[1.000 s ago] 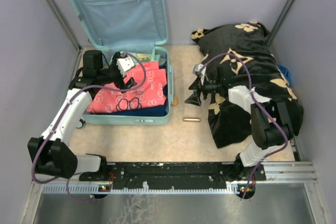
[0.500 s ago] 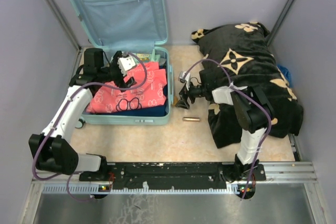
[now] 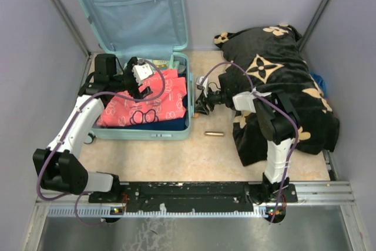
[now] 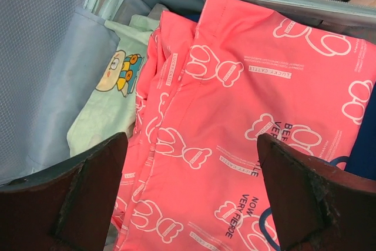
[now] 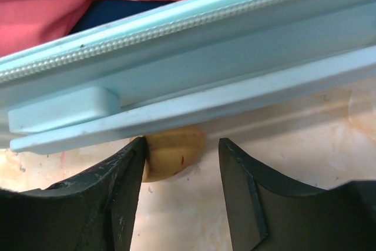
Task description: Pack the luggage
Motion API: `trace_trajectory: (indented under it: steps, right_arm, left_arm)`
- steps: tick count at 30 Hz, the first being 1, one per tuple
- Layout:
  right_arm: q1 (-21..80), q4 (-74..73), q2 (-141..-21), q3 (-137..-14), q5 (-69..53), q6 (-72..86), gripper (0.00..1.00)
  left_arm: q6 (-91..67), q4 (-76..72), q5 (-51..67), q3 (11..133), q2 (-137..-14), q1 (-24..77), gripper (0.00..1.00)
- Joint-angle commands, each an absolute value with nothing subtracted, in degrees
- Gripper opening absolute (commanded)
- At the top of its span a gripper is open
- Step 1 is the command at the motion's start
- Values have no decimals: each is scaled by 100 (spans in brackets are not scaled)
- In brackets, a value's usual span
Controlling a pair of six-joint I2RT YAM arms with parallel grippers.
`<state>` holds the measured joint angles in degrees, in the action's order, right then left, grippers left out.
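The pale mint-blue suitcase lies open at the back left, lid propped up, its tray holding pink printed bags. My left gripper hovers open over the tray; its wrist view shows the pink bags and a pale green cartoon-print item between its fingers. My right gripper is closing at the suitcase's right side. Its wrist view shows the suitcase rim and a small tan rounded object on the floor under the rim, between the closing fingers, the left finger touching it.
A black blanket with tan flower motifs is heaped at the right. A small brass-coloured cylinder lies on the beige floor to the right of the suitcase's front right corner. Grey walls close in both sides.
My right arm has reached left from the blanket to the suitcase's right side. The left gripper has barely moved.
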<state>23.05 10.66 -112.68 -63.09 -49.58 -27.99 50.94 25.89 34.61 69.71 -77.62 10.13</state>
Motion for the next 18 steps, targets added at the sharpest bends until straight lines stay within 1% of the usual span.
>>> trace_trajectory:
  steps: [1, 3, 7, 9, 14, 16, 18]
  right_arm:
    - [2355, 644, -11301, -6659, -5223, -3363, 53]
    - [2368, 357, -11318, -6739, -5279, -3584, 51]
    - [2379, 70, -11312, -6782, -5288, -3754, 43]
    - [2382, -66, -11296, -6793, -5283, -3790, 35]
    - [2357, -542, -11084, -6677, -5436, -3879, 9]
    - [2351, -502, -10833, -6580, -5449, -3707, 2]
    - [2293, -431, -10560, -6540, -5408, -3459, 0]
  left_arm:
    - [5272, 2498, 3513, 7027, -7796, 1028, 97]
    - [5274, 2465, 3516, 7006, -7788, 1028, 97]
    - [5276, 2402, 3519, 6944, -7775, 1028, 97]
    - [5267, 2378, 3512, 6916, -7771, 1028, 97]
    - [5206, 2251, 3502, 6814, -7685, 1020, 96]
    - [5171, 2219, 3528, 6782, -7658, 1019, 96]
    - [5124, 2195, 3569, 6772, -7642, 1020, 96]
